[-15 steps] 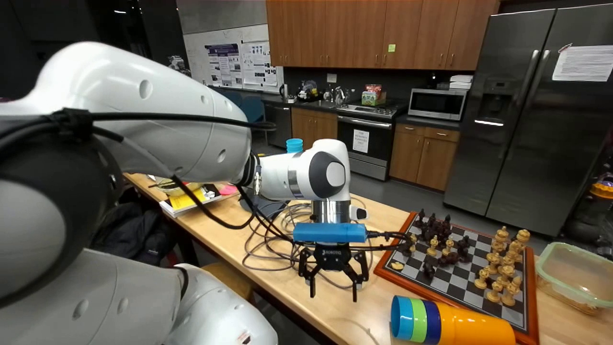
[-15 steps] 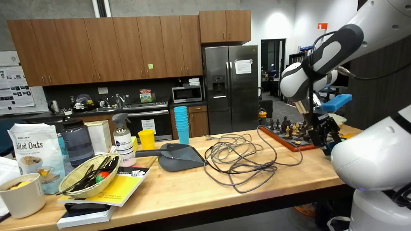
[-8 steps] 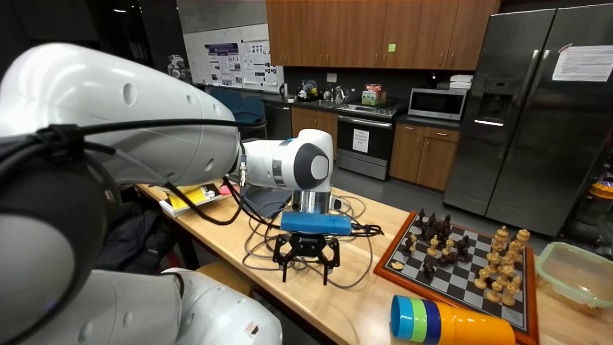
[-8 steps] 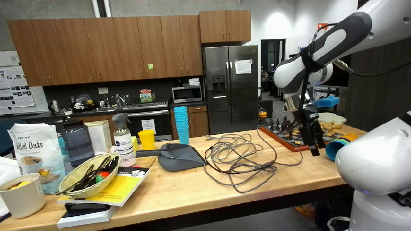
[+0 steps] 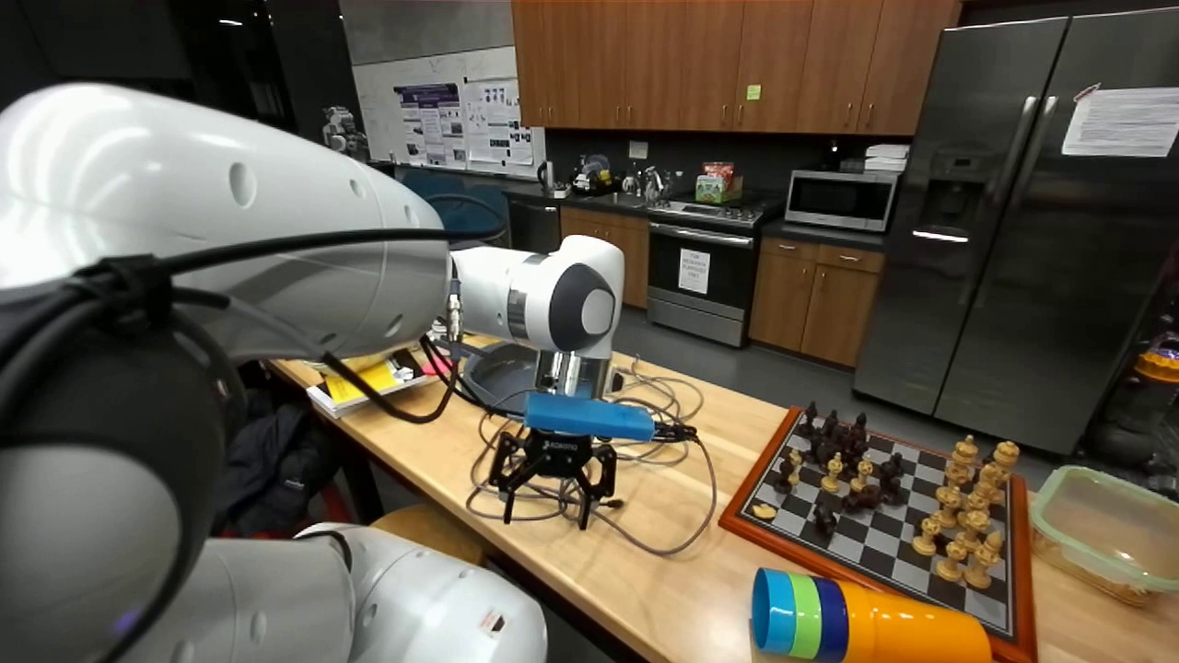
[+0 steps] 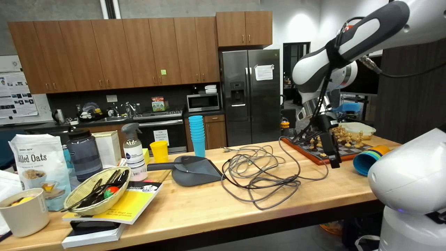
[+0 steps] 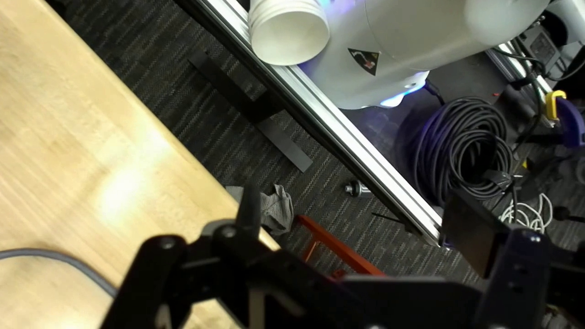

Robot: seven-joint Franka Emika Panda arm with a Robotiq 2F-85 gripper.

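While my black Robotiq gripper (image 5: 545, 521) hangs splayed and released, thin gray cables (image 6: 284, 181) sprawl in loops beside the wood-framed chessboard (image 5: 875, 541), on the same side as I am. Glossy nested plastic cups (image 5: 870, 619) lie sideways by it; a translucent tub (image 5: 1091, 566) stands across it from me.

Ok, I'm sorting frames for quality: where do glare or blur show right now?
Wrist view: strong glare on the table, and the hand dark and out of focus; in an exterior view, a bright patch of light on the wall; also in an exterior view, shiny highlights on the white arm.
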